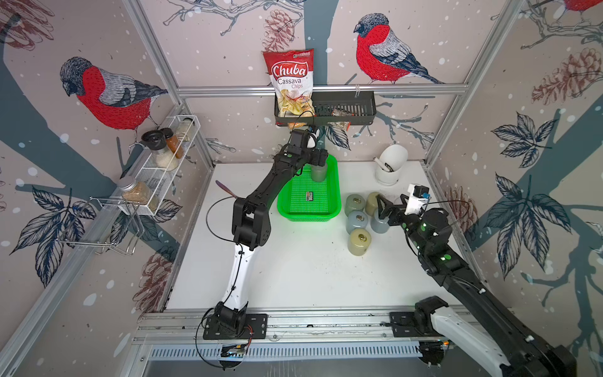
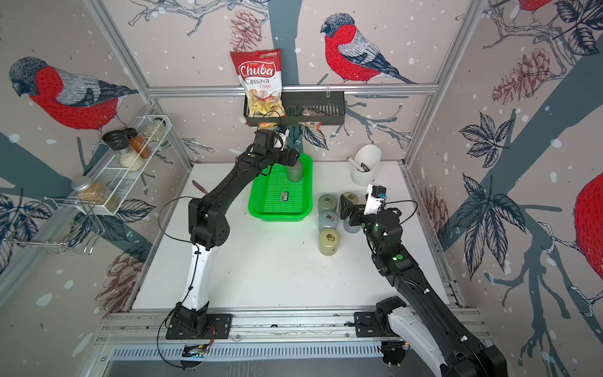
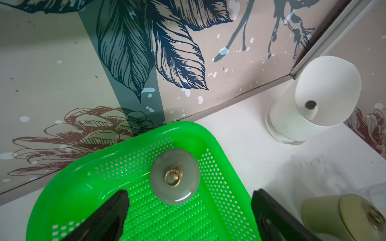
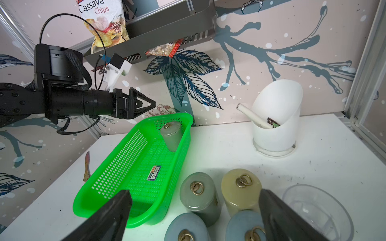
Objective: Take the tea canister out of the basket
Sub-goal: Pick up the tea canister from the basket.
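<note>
The tea canister (image 3: 175, 176) stands upright in the far right corner of the basket (image 1: 306, 217), the left gripper (image 4: 152, 103) poised above it, jaws apart, likely to straddle it, while the right gripper (image 1: 381, 206), also spread, idles over the other canisters (image 1: 357, 222) on the bench (image 1: 293, 277).

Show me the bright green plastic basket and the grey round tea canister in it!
bright green plastic basket (image 1: 306, 217): in a top view, front rim
grey round tea canister (image 3: 175, 177): left wrist view, lid

Bright, even light fills the scene; shadows on the white table (image 1: 310, 277) are faint. Both top views bow straight lines at their edges (wide-angle lens). The basket (image 4: 117, 164) tints the table green beside it.
</note>
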`<state>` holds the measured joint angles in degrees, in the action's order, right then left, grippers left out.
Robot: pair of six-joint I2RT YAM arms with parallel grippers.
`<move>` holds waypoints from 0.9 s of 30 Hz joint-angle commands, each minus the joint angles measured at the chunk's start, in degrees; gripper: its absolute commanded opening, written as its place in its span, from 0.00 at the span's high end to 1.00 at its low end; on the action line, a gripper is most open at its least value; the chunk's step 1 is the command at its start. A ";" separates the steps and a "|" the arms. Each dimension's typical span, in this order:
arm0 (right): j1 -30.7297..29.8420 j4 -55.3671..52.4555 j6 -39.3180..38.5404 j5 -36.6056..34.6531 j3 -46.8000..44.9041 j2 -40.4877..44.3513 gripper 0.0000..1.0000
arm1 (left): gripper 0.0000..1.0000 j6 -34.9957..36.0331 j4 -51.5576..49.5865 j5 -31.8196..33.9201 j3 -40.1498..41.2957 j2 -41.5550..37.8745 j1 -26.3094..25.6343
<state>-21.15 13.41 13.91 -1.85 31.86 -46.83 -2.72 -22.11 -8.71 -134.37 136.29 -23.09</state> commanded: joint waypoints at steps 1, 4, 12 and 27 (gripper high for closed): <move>0.80 3.11 0.92 1.83 -0.19 -0.52 0.00 | 0.04 1.03 -2.86 1.90 -4.14 3.22 0.63; 1.81 3.81 0.86 2.82 -0.48 -1.30 0.00 | 0.04 0.62 -1.09 3.19 -5.61 5.48 1.02; 3.81 5.85 0.90 4.64 -0.83 -4.68 0.00 | 0.04 0.08 4.52 2.23 -5.65 10.05 0.99; 4.75 7.19 0.81 5.92 0.31 -8.29 0.00 | 0.04 -2.04 8.92 -3.77 -6.02 14.66 0.68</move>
<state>-16.47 17.50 14.92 3.33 31.62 -54.89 -4.29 -16.86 -10.61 -139.83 150.76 -22.31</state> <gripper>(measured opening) 0.996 0.956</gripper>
